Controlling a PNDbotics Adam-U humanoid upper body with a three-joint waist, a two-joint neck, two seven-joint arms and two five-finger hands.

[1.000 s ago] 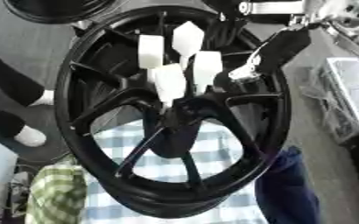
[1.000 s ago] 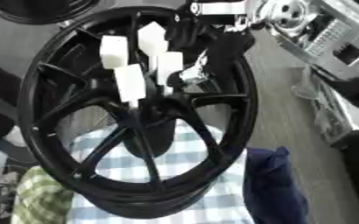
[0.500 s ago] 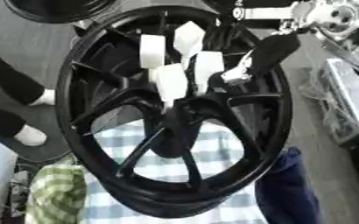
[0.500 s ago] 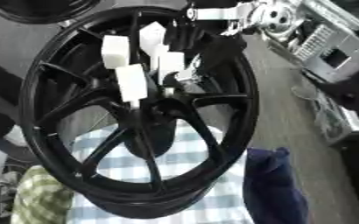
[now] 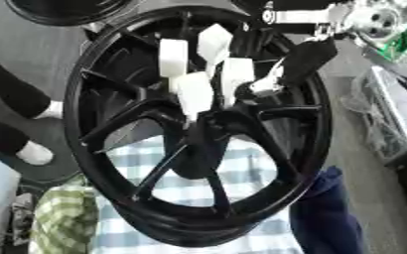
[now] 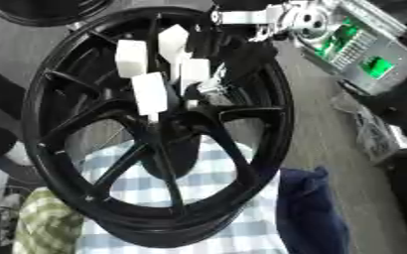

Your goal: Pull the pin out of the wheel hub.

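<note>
Blurred beside the black wheel hub [image 5: 198,144] and its white pins [image 5: 194,94], right hand [image 5: 281,74] with grip impossible to tell; no legible writing.

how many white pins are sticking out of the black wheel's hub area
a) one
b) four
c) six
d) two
b) four white pins stand clustered above the centre of the black wheel, with the robot's right hand reaching in beside them from the upper right.
</note>
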